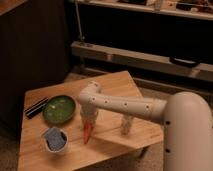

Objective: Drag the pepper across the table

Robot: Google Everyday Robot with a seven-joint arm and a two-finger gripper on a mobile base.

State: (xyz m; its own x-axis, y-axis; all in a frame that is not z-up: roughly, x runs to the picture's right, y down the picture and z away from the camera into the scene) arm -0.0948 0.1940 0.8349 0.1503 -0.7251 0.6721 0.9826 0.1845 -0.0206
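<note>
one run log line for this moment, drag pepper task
gripper: shut on pepper | pepper: tip down on table, right of green bowl | white shaker: behind arm

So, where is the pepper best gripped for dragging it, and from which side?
Probably at its thick upper end, from straight above. The pepper lies flat on the table, tapering toward the front edge, so the wide end gives the fingers most to hold. The gripper sits there, shut at that end, between the bowl and the white shaker; both stand clear of it.
</note>
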